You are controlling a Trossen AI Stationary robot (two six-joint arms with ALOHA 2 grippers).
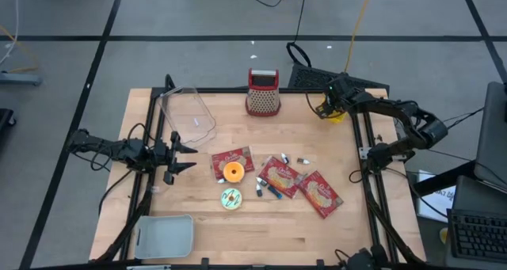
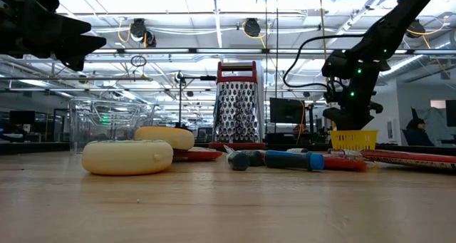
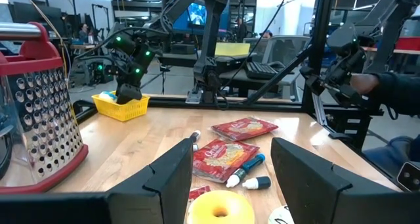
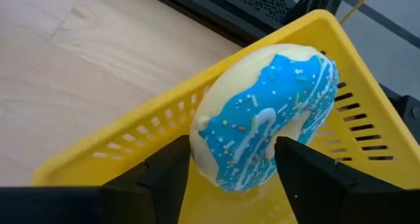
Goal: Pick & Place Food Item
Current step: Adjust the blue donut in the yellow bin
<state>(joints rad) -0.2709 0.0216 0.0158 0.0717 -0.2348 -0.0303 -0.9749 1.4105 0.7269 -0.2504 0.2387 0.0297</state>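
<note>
My right end effector (image 4: 226, 178) over the doughnut (image 4: 266, 115) in the yellow basket (image 4: 98, 152).

High view: the basket (image 1: 333, 112) sits under it at the counter (image 1: 238, 230) corner. Right wrist view: my fingers are spread either side of the blue-iced doughnut, tilted on edge; it looks light, stiff and slick, best held across its flat faces. Left end effector (image 3: 226, 178) waits, spread.

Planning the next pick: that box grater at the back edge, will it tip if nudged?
The box grater stands upright, tall over a narrow base, so a high push likely tips it. It looks like rigid metal, probably slippery. Its red handle seems the safer grip.
</note>
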